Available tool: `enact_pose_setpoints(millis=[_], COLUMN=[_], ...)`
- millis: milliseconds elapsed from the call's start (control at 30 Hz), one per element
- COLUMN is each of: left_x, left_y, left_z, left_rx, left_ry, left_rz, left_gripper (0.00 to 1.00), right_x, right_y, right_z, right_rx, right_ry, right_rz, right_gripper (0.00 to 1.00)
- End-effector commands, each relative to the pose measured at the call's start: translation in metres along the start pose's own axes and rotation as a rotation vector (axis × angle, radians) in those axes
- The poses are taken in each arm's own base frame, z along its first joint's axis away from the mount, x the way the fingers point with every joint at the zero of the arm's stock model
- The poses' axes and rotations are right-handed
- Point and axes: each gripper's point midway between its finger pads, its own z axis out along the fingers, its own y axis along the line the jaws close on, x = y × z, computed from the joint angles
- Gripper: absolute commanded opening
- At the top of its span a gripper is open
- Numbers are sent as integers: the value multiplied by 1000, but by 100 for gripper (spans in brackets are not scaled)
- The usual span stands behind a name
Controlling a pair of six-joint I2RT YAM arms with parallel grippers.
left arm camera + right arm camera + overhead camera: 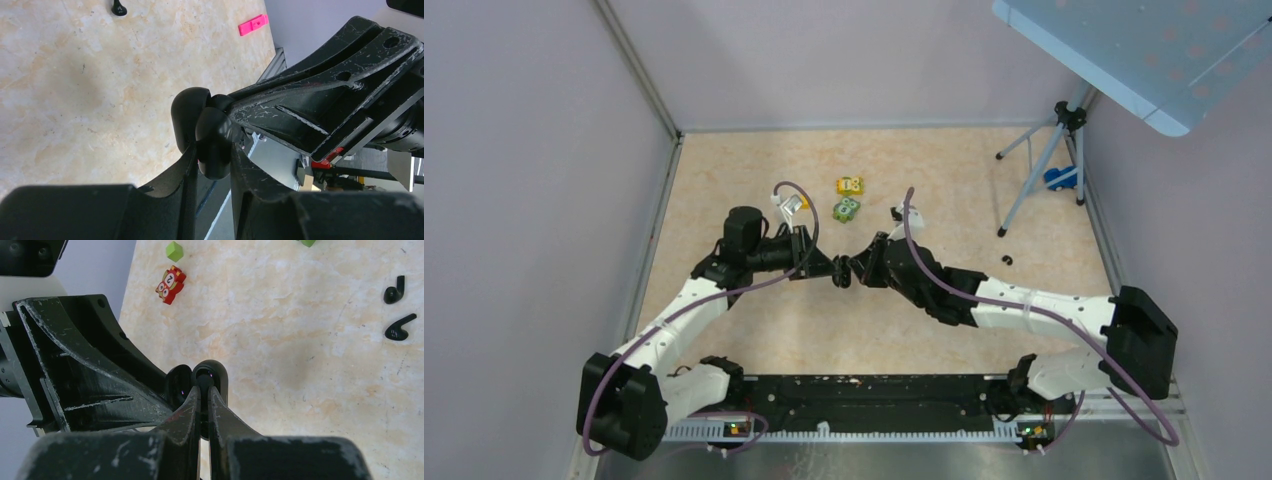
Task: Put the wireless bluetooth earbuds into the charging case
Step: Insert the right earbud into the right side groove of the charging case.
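The charging case (844, 272), a small black roundish shell, hangs above the table's middle between both arms, its two halves parted. In the left wrist view the case (189, 115) sits between the fingers of my left gripper (212, 150), which is shut on it. My right gripper (205, 390) comes from the opposite side and is shut, its tips pinching the rim of the case (221, 380). Two black earbuds (395, 290) (399, 328) lie loose on the table to the left, and one to the right. One earbud (119, 7) shows in the left wrist view, and a black speck there (1007, 260) from above.
A yellow block (850, 185) and a green block (846, 208) lie just behind the grippers. A red owl block (171, 285) and a green cube (174, 250) lie near the wall. A tripod (1044, 170) stands at the back right. A pink piece (253, 24) lies by the table edge.
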Motion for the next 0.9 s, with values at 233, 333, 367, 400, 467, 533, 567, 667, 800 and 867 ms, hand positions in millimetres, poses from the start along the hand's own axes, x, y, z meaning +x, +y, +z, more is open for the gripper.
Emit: enact_pose_setpoints(millis=[233,333,367,400,467,533,567,667,800,867], left_x=[-4,-5,-5,-6,-7,-6,-5,-2,-1,0], left_y=[-21,-19,-20,-21,-22,-21,-20,-17,-13,-12], left_z=[-5,-5,-5,-6,-6,-6,-6,-6,-6,-6], left_rx=[81,71,70,68,67,67,66,54,39,33], left_ry=[-7,-10,-13,-18,-20,-15,-13,-3,0,0], left_rz=[67,62,64,67,72,68,67,65,64,61], left_gripper=[0,0,0,0,0,0,0,0,0,0], right_x=[2,3,3,3,4,6,6,9,7,3], right_y=[3,2,1,-1,-6,-8,-8,-2,7,9], right_z=[9,9,9,10,11,12,12,13,9,6], right_rx=[18,22,29,42,67,75,75,38,-12,-20], right_ry=[-8,-11,-13,-15,-19,-19,-19,-8,-11,-21], right_rz=[-50,-47,-50,-56,-61,-57,-54,-47,-36,-28], right_gripper=[0,0,0,0,0,0,0,16,26,29])
